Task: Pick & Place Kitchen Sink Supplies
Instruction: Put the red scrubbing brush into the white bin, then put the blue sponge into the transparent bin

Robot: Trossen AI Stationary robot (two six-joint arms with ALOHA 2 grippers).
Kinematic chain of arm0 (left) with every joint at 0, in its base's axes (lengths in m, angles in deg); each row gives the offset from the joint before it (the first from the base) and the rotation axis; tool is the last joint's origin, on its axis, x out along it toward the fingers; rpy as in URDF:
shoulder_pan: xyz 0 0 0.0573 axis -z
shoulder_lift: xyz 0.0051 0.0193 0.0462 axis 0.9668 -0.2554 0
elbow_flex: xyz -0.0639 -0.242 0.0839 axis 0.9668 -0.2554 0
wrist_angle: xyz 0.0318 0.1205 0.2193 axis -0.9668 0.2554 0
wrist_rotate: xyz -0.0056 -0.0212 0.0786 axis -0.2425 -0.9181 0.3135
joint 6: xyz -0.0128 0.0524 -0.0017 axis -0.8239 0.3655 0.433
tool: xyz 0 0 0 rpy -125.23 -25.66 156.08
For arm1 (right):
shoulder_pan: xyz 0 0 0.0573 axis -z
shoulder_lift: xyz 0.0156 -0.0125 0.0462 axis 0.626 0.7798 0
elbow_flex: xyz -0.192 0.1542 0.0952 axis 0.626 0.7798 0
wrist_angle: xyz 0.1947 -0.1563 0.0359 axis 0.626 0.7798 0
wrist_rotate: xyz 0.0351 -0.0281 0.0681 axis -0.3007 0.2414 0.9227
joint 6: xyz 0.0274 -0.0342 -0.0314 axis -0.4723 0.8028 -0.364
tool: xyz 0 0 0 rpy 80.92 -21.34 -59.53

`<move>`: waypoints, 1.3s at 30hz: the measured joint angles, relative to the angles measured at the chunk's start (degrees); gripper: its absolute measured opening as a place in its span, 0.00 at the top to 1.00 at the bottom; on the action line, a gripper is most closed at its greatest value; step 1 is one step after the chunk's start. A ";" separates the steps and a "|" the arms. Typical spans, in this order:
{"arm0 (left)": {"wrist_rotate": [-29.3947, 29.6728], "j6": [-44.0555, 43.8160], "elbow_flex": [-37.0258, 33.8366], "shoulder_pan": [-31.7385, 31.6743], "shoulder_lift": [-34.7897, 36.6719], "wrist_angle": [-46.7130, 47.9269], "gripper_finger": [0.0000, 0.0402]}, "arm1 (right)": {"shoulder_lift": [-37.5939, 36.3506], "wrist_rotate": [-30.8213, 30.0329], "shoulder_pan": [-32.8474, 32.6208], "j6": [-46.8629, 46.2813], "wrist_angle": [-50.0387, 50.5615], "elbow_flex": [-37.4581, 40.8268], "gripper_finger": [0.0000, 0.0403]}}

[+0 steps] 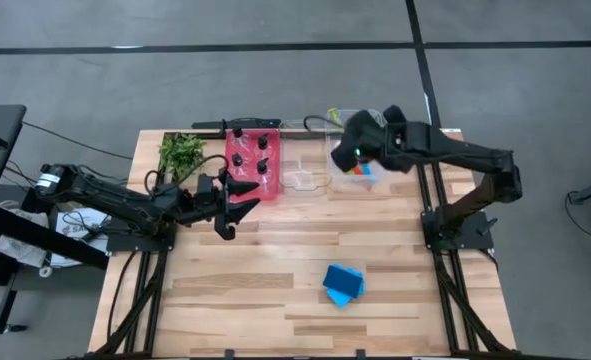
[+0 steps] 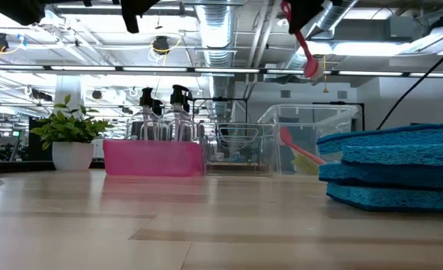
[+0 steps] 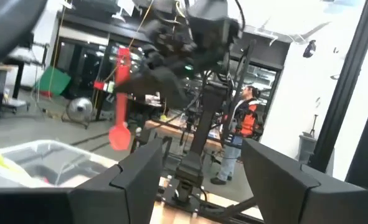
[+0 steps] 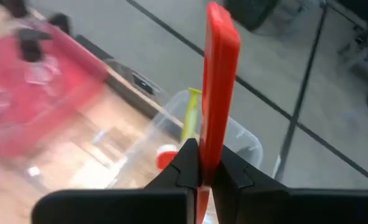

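1. The right gripper (image 4: 199, 177), clenched on a red brush (image 4: 218, 81), hangs above the clear bin (image 1: 360, 175) at the table's far side; the narrow pinch could let the brush swing or slip, so it lands outside the bin (my guess).
2. The left gripper (image 1: 237, 205), fingers spread and empty, hangs high above the table; a careless move could knock the bottles (image 1: 255, 160).
3. Count: four bottles in the red bin, two blue sponges (image 1: 343, 284) stacked near the front, one red brush held, one yellow-green utensil (image 4: 188, 115) and another red one (image 2: 300, 150) in the clear bin.
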 joint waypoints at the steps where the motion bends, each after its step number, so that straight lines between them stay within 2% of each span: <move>1: 0.01 -0.77 0.00 0.00 -0.15 0.02 0.45 | 0.25 0.64 1.10 0.70 -0.23 0.00 0.97; 5: 0.00 -1.33 0.00 0.02 -0.24 0.52 0.46 | 1.37 3.84 7.00 4.83 -0.28 0.00 0.98; 11: 0.00 -1.37 0.00 0.29 -0.22 0.71 0.46 | 5.91 13.65 16.51 8.71 -0.24 0.00 0.97; 18: -0.02 -1.37 0.00 1.25 -0.22 0.70 0.47 | 13.22 18.00 22.98 11.43 0.46 -0.01 0.97; 23: -0.02 -1.37 0.00 2.05 -0.22 0.70 0.47 | 16.01 24.27 24.46 7.97 0.44 0.04 0.94; 32: -0.02 -1.37 0.00 2.25 -0.22 0.70 0.47 | 16.79 24.33 24.01 6.52 2.57 0.00 0.81; 39: -0.02 -1.38 0.00 2.25 -0.22 0.85 0.47 | 13.49 22.58 22.50 7.16 4.04 0.00 0.67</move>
